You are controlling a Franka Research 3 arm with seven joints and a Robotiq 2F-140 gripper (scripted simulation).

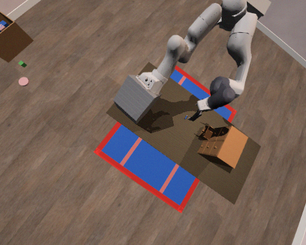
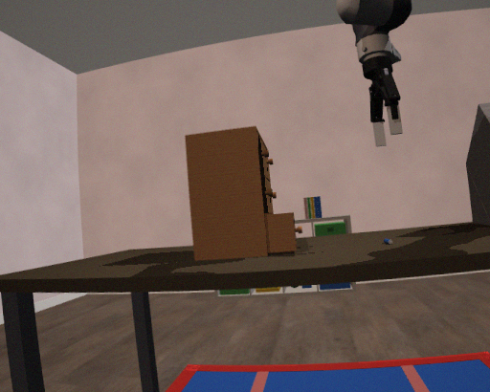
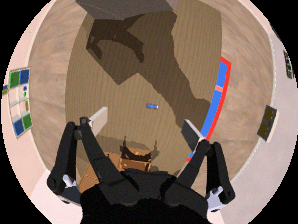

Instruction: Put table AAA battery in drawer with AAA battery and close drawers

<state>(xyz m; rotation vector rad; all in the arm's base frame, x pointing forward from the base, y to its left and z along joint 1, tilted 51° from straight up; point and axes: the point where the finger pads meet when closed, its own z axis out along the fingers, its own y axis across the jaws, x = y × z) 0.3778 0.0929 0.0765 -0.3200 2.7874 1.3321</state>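
The end effector (image 2: 386, 125) is held fully open and empty, high above the dark brown surface (image 2: 127, 268). The small blue AAA battery (image 2: 388, 241) lies well below it; the brown wooden chest (image 2: 225, 191), bottom drawer (image 2: 281, 232) pulled out, stands to one side.

The arm (image 1: 240, 45) is built of rounded, pale grey-white segments with thin dark seams at the joints, and its last joint (image 1: 222, 92) is a dark grey bulb. A white collar with small dark marks leads to the claw (image 2: 387, 128), which has black linkages and flat, light grey finger pads
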